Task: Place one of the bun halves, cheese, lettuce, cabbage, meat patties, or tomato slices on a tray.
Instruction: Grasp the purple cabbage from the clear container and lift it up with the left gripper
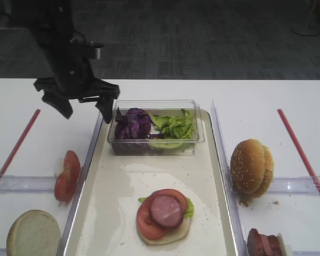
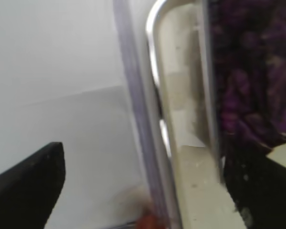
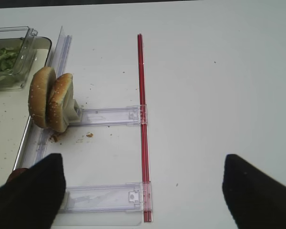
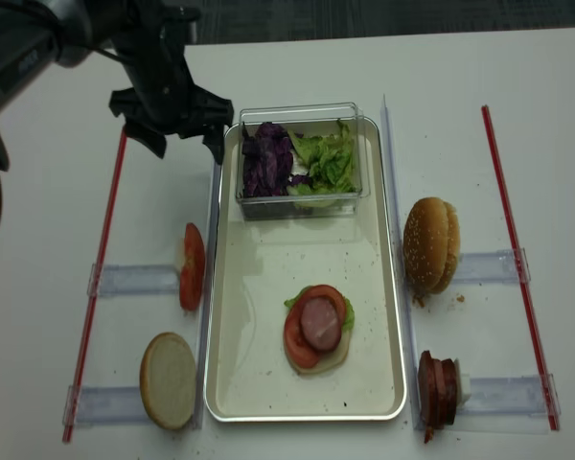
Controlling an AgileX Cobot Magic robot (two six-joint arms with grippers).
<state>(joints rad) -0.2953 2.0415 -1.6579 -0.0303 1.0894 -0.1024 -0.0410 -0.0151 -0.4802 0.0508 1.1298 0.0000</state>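
Cabbage [image 1: 132, 124] was seen in the clear box [image 1: 154, 140] just right of the left gripper [image 1: 82, 109], whose fingers [image 1: 105, 109] were spread wide with nothing between them, above the tray [image 1: 112, 213] rim. Lettuce [image 1: 175, 127] lay beyond the cabbage. A bun half [image 4: 311, 359] with tomato slices [image 4: 297, 340] and a meat patty [image 4: 319, 323] sat well below the fingers. The right gripper [image 3: 143, 191] was held wide apart and empty, with sesame bun halves [image 3: 50, 99] to its left.

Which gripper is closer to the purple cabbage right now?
Left. The left gripper hangs open just beside the cabbage, past the tray's rim; the right gripper is over the bare table, out past the buns.
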